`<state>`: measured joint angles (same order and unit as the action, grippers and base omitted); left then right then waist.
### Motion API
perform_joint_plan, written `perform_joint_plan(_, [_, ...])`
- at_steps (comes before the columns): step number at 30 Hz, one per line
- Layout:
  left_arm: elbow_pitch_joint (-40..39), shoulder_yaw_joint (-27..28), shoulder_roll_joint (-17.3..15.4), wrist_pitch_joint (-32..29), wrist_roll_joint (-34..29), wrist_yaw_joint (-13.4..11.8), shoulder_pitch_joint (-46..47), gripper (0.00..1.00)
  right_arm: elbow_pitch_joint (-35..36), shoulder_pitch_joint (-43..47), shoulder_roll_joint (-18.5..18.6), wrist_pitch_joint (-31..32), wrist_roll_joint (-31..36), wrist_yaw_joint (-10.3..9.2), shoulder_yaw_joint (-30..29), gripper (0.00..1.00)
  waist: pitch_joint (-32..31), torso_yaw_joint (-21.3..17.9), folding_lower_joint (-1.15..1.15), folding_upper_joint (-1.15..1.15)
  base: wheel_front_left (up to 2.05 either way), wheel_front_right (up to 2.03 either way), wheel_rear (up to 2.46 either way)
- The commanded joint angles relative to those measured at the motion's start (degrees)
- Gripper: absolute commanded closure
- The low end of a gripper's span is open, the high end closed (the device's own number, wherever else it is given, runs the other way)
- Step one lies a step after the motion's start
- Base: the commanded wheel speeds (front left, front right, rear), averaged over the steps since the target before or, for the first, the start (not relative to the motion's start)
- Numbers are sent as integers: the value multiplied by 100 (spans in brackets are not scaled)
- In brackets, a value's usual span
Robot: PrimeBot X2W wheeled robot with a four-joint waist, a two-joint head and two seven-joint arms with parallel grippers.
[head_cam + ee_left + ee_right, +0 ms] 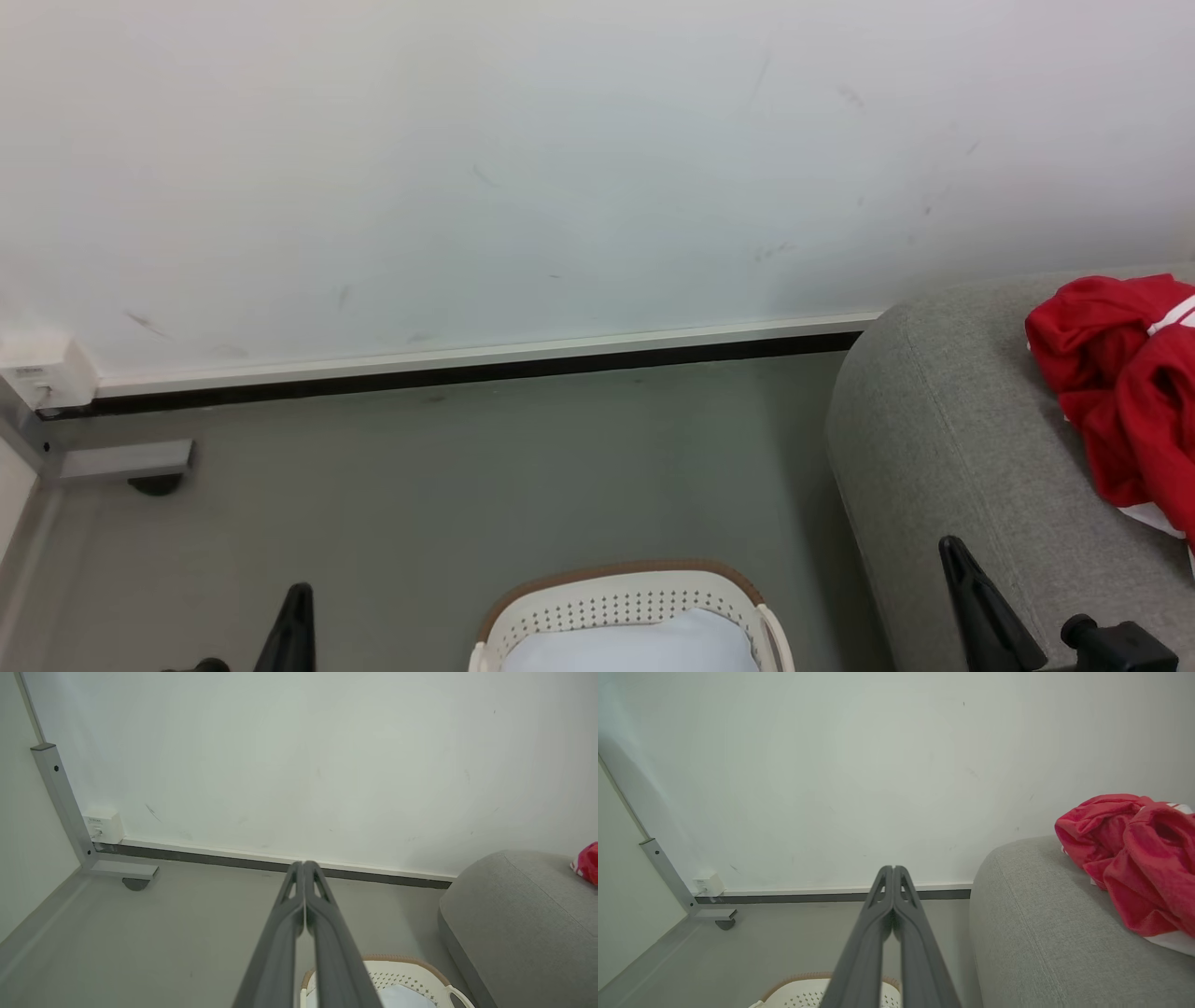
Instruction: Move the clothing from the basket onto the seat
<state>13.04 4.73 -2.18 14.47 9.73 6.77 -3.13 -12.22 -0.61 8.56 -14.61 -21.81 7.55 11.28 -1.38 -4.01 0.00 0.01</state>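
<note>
I am holding my left gripper [303,865] and right gripper [893,869] pinched shut, both empty. Below them the basket [621,597] is showing a pale cloth [635,644]. The clothing [1120,373] is lying bunched on the seat [943,439], back from its left end. Red pieces may be hiding under that cloth; I risk grabbing it instead.

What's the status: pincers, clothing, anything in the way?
Shut and empty: left pincer, right pincer. Red clothing on the seat. The basket holds pale cloth. Nothing seen in the way.
</note>
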Motion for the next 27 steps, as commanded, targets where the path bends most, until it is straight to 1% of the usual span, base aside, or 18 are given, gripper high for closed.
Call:
perform_joint_plan(1, [-35, 59, -25, -99, 330, 3, 128, 100, 77, -74, 0, 56, -295, 0, -70, 100, 2, 8, 0, -1, 0, 0, 0])
perform_joint_plan(13, [-43, 51, -35, -402, 1641, 16, 248, 100, 28, -176, -44, 349, -1450, -1, -296, 100, 16, 47, 0, -1, 0, 0, 0])
perform_joint_plan(14, [-43, 51, -35, -402, 1641, 16, 248, 100, 28, -176, -44, 349, -1450, -1, -296, 100, 16, 47, 0, -1, 0, 0, 0])
perform_joint_plan(27, [-31, 69, -45, -703, 2847, 29, 381, 100, -10, -267, -94, 623, -2522, -3, -511, 100, 30, 89, 0, -1, 0, 0, 0])
